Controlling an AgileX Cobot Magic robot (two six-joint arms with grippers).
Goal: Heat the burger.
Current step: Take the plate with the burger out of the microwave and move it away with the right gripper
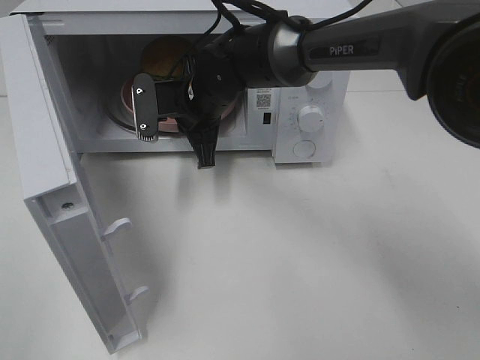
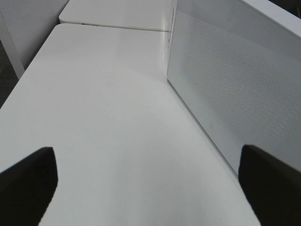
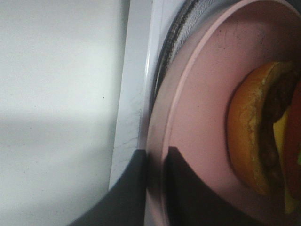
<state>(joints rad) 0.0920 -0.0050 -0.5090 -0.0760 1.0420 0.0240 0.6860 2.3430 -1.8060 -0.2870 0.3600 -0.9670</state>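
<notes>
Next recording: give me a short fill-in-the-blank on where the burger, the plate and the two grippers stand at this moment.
1. The microwave door stands ____.
2. The burger lies on a plate whose colour is ____.
3. The right gripper has its fingers closed on the plate's ____.
4. The left gripper, over bare table beside the microwave, is ____.

Missing words: open; pink; rim; open

The dark grey right arm [image 1: 360, 46] reads "PiPER", trailing black cables [image 1: 225, 19] to its black hand [image 1: 176, 127].
</notes>
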